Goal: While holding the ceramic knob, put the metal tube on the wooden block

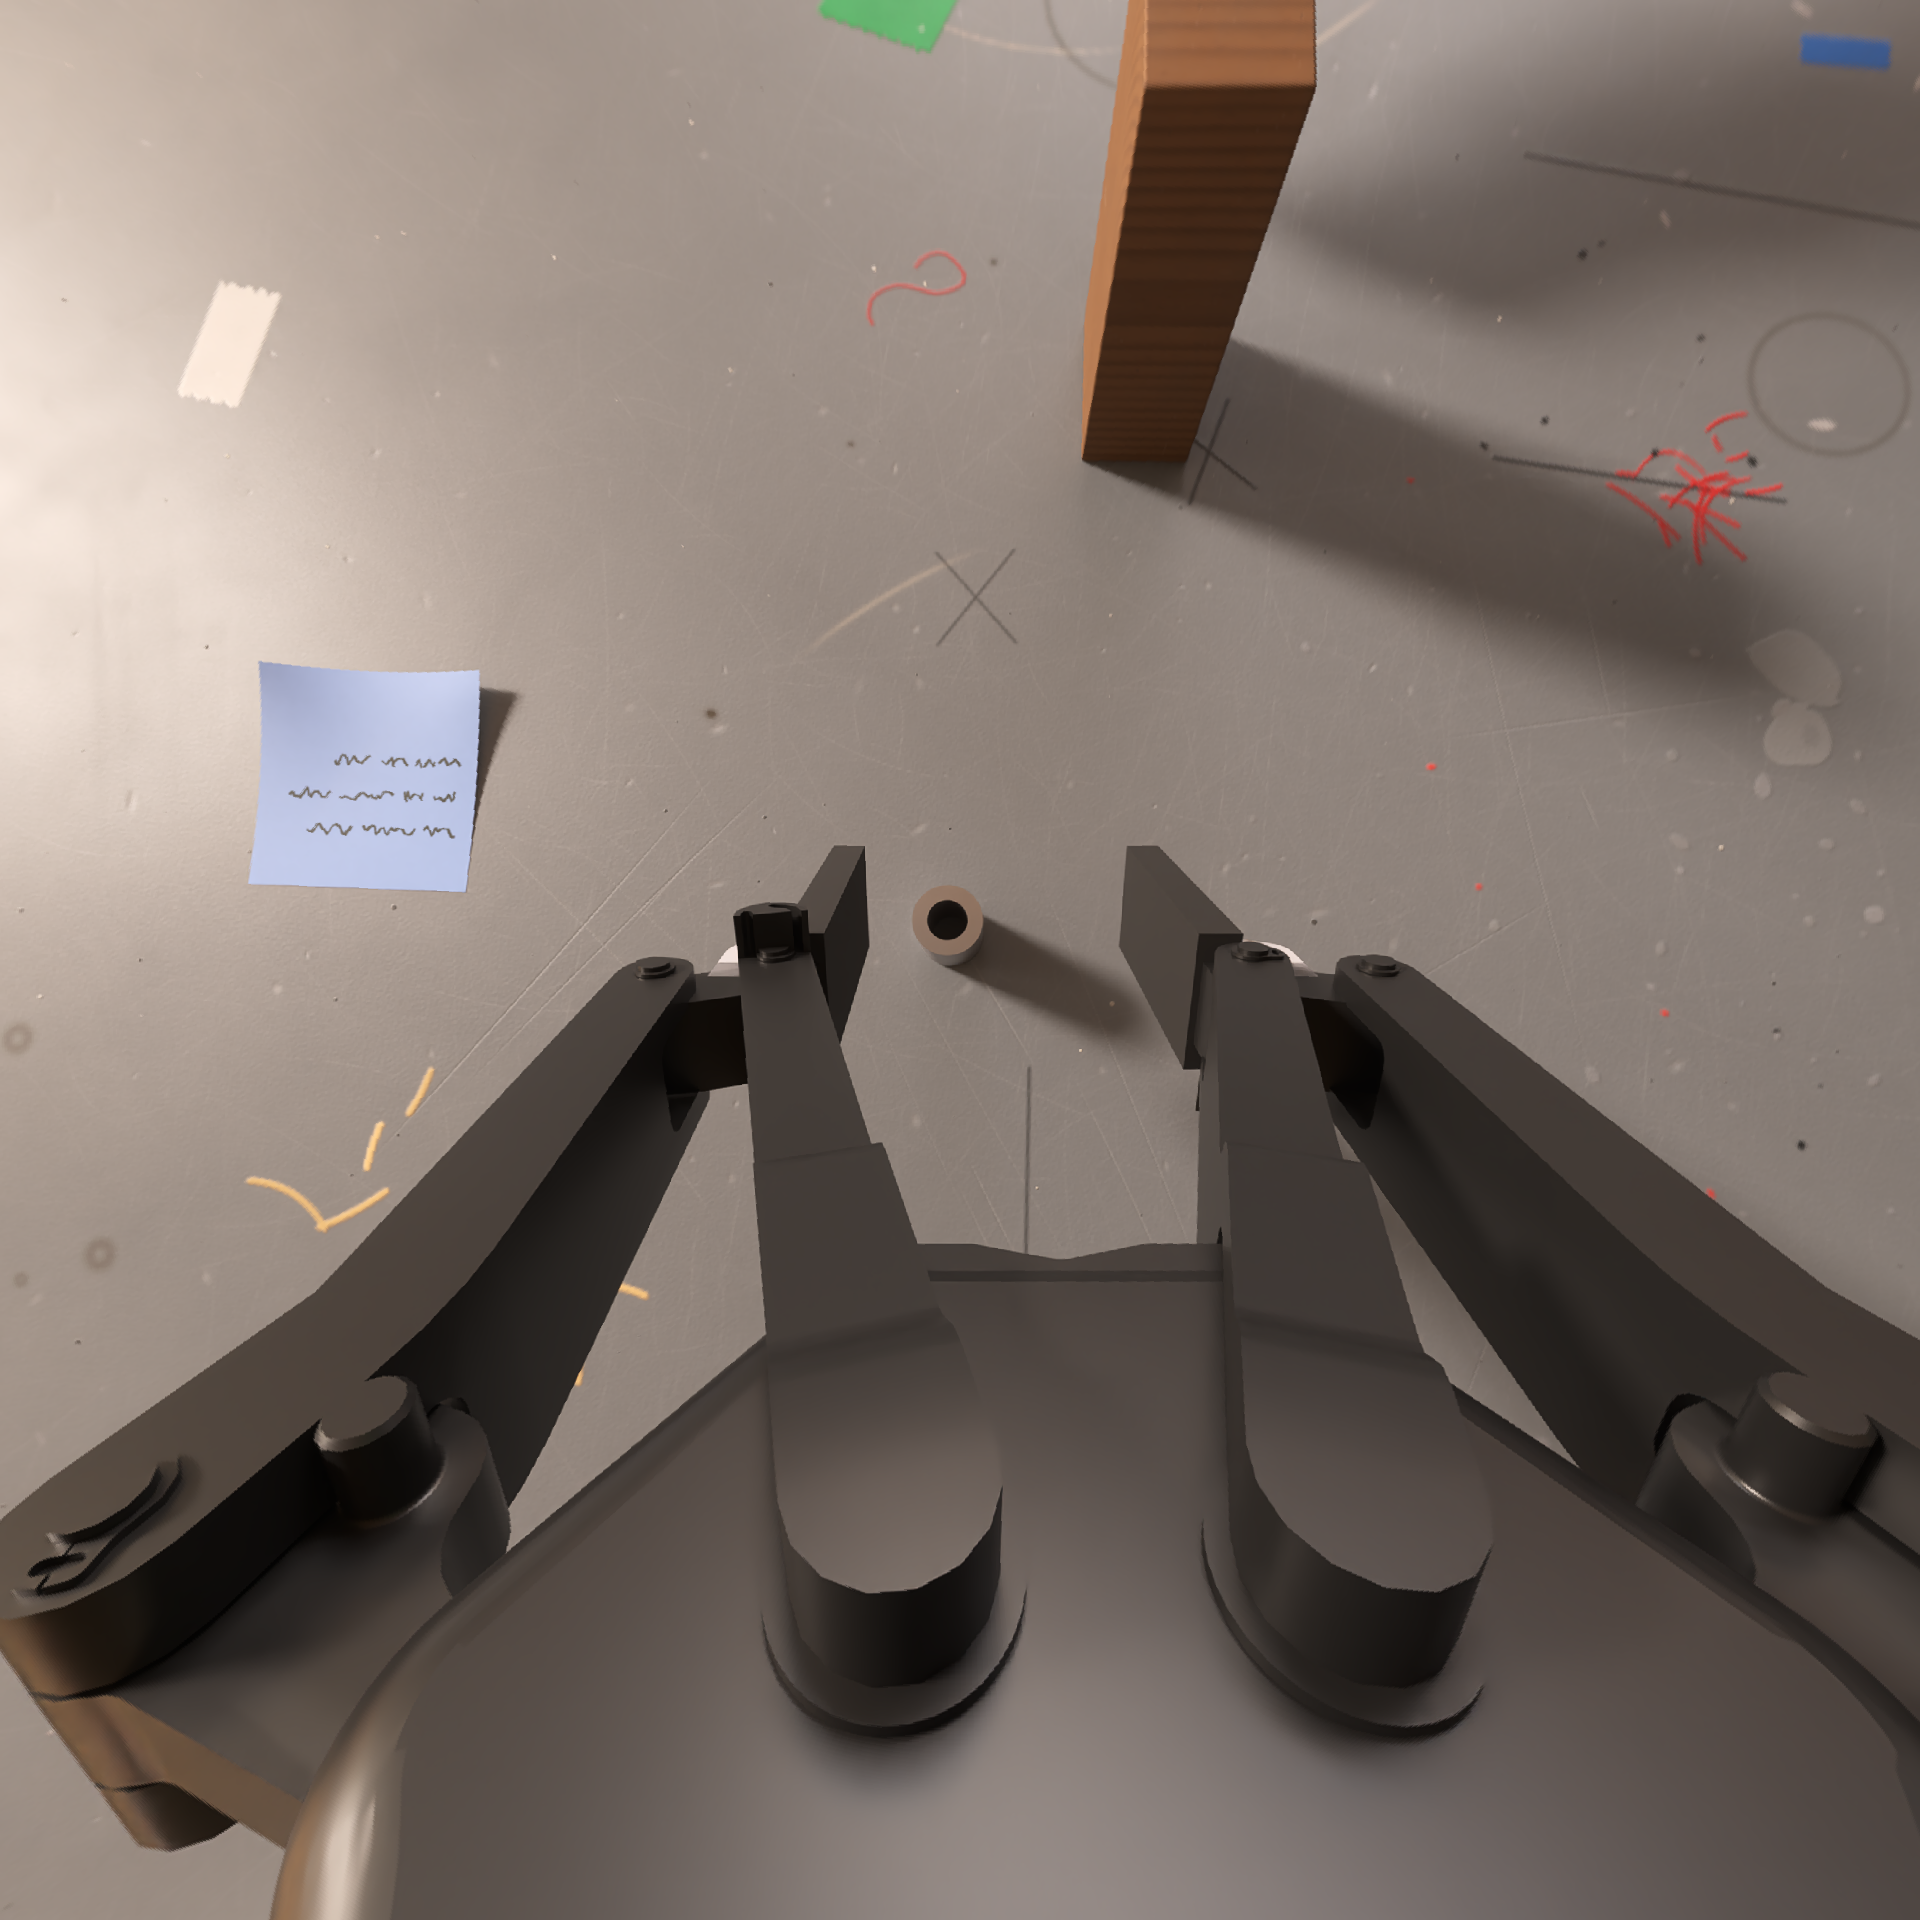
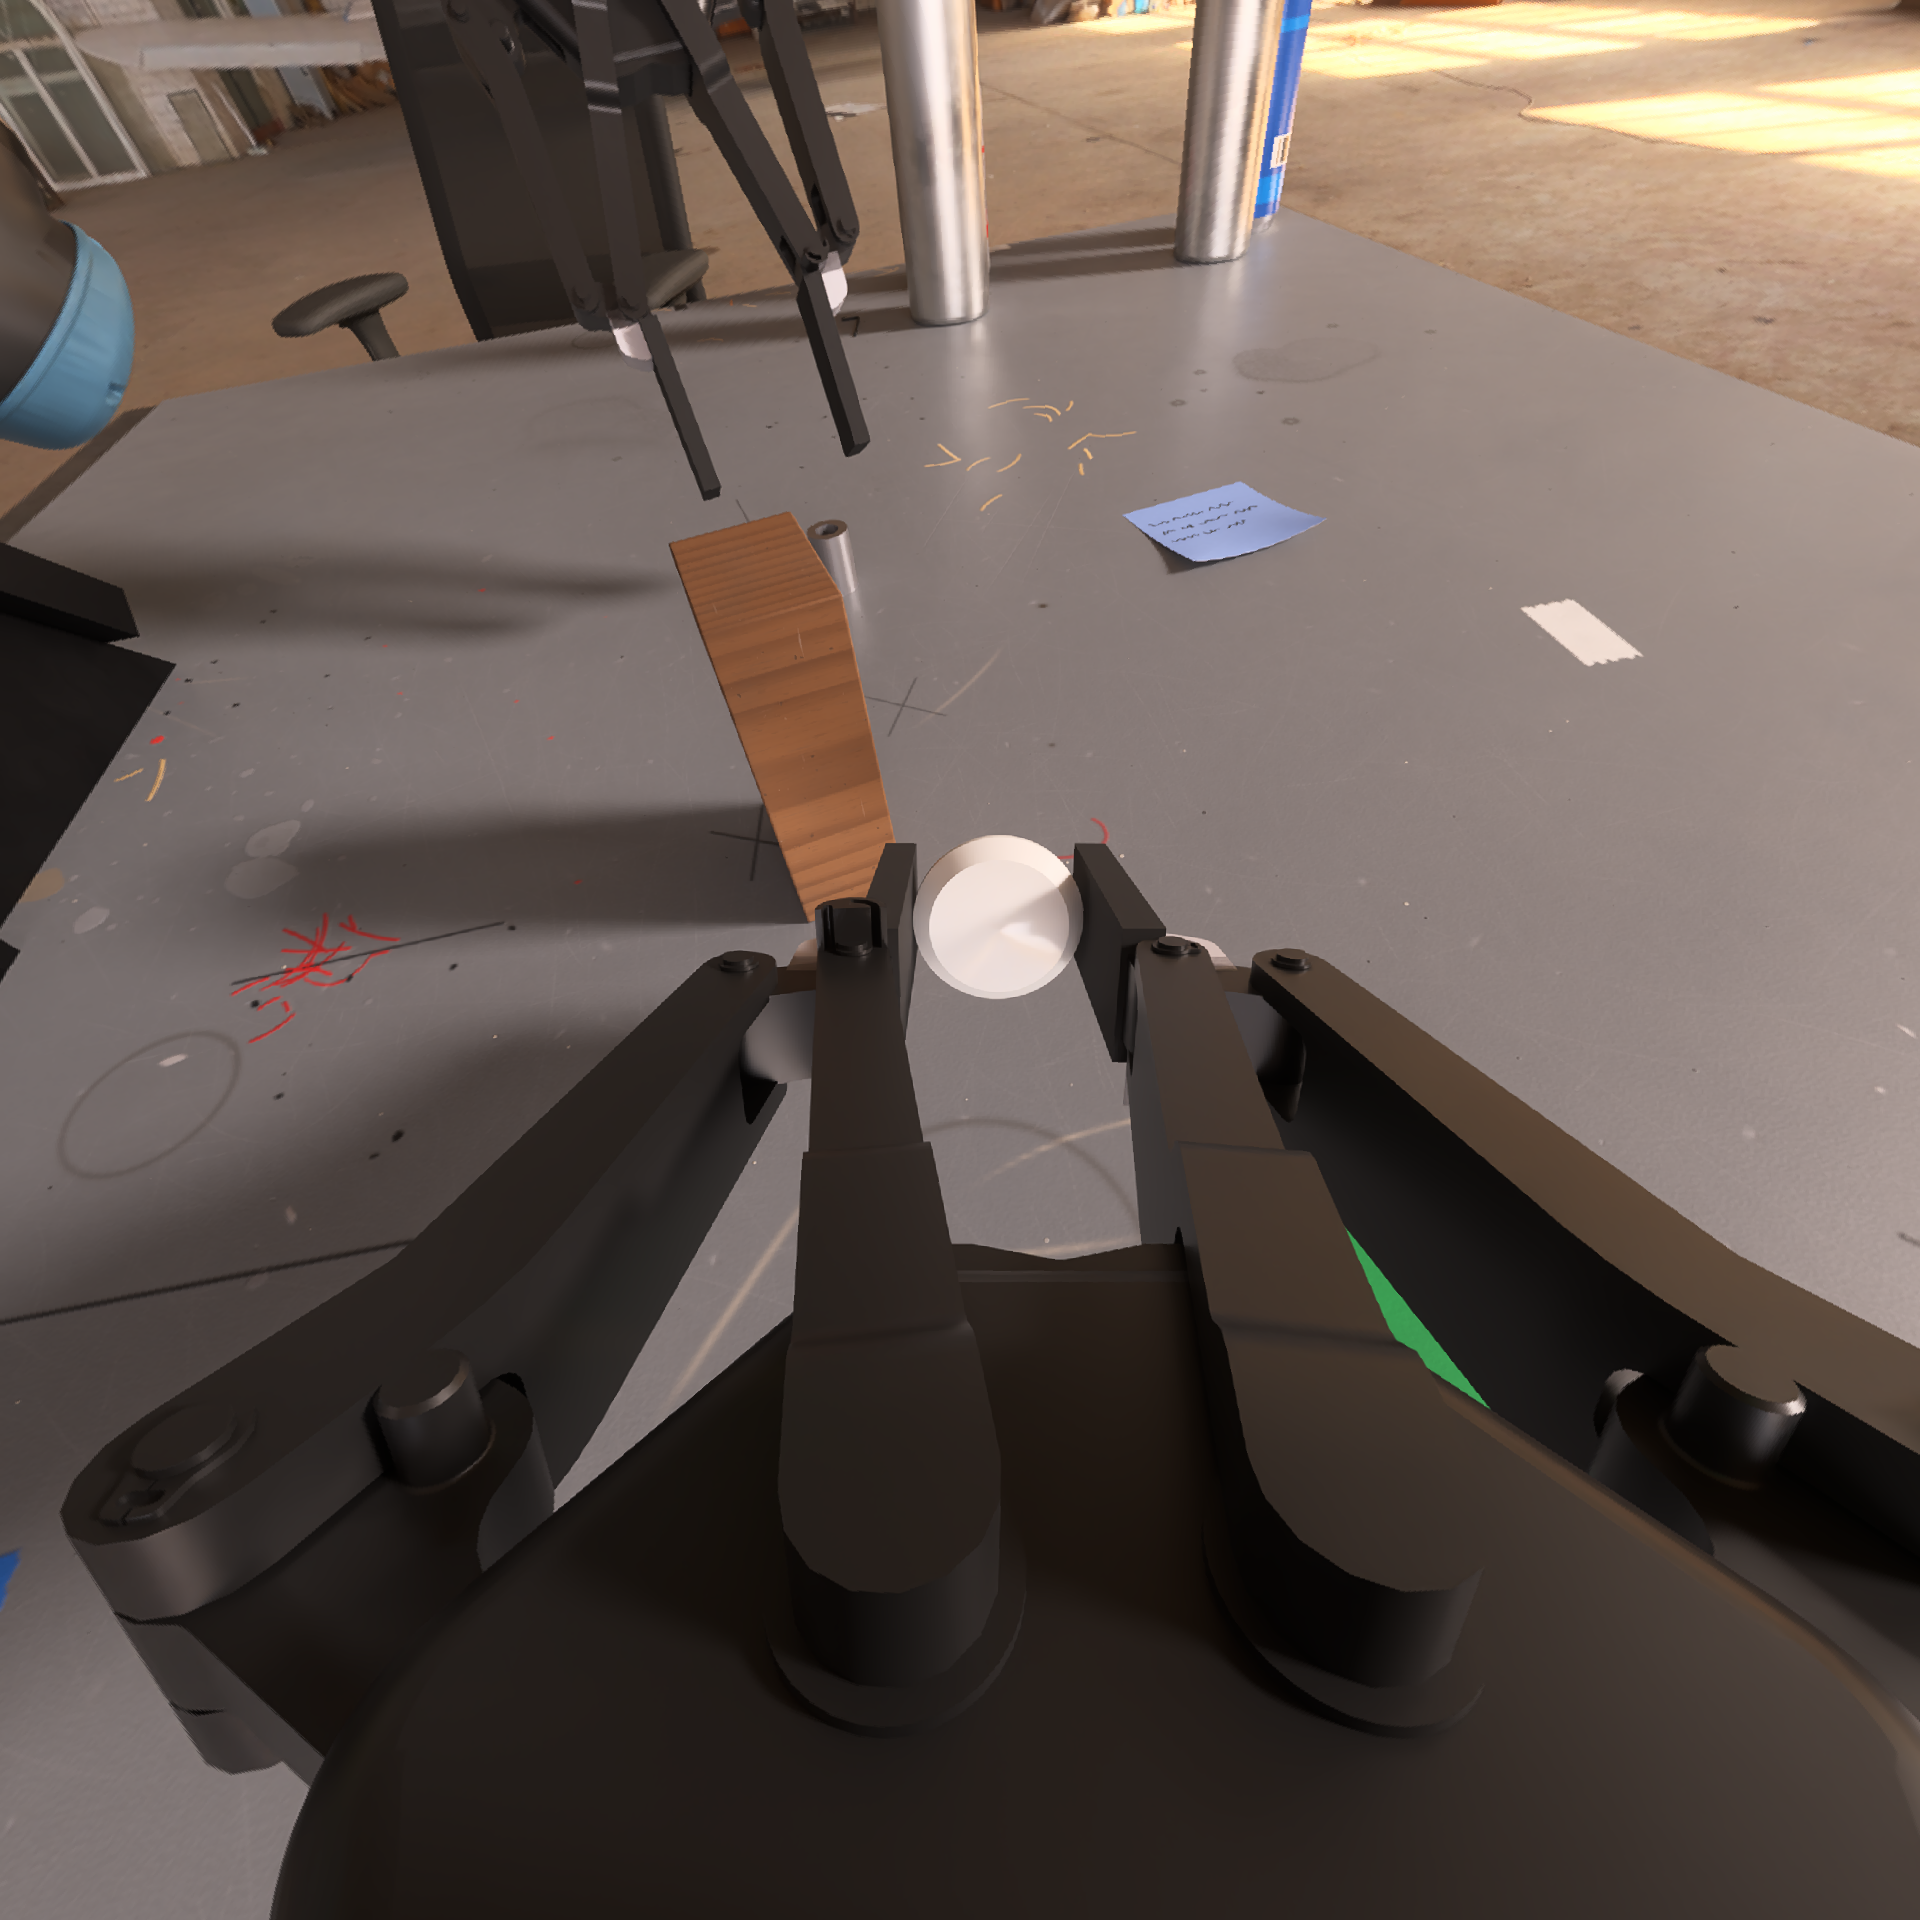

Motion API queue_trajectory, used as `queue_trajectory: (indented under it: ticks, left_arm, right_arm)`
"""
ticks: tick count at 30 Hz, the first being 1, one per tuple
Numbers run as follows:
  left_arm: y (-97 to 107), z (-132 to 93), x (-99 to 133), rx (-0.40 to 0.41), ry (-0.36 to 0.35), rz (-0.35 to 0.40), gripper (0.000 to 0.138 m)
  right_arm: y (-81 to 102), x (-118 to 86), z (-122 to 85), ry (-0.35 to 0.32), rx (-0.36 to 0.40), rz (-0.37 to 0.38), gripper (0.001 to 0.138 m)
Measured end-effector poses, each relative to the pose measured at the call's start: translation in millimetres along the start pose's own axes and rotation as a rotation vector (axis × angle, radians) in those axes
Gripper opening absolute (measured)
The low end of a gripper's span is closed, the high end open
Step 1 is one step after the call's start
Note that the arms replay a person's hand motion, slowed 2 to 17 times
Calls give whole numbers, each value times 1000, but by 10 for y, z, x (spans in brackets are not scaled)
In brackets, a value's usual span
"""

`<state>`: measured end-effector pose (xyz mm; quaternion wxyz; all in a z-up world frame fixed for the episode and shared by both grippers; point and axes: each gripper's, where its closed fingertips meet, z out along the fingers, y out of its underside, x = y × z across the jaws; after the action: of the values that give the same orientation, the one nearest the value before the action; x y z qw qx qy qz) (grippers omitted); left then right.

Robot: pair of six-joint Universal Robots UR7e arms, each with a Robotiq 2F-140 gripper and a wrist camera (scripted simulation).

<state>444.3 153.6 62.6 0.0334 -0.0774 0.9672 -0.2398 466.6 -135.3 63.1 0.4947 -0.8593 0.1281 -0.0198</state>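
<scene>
The metal tube stands upright on the grey table, seen from above between my left gripper's fingers. My left gripper is open and hangs above the tube without touching it. The tall wooden block stands upright beyond the tube. In the right wrist view the block stands in front, with the tube just behind it and the left gripper open above. My right gripper is shut on the white ceramic knob, held above the table near the block.
A blue sticky note lies left of the tube and also shows in the right wrist view. Strips of tape lie on the table. Two metal posts stand at the table's far edge. A black box sits at the left.
</scene>
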Motion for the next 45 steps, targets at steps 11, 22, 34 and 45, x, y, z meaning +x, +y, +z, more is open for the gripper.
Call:
queue_trajectory:
  ticks: [11,22,34,45]
  left_arm:
    - [76,74,-55,-153,9,89,65]
    - [104,104,-122,-238,19,155,62]
    - [78,97,-176,-279,26,220,58]
    - [52,106,-177,-305,40,274,53]
  right_arm:
    - [8,-4,5,-3,-3,-3,40]
    - [6,-9,1,-5,0,-7,40]
    - [-1,-8,-11,-3,6,-10,40]
    - [-1,-1,-19,-1,7,-10,40]
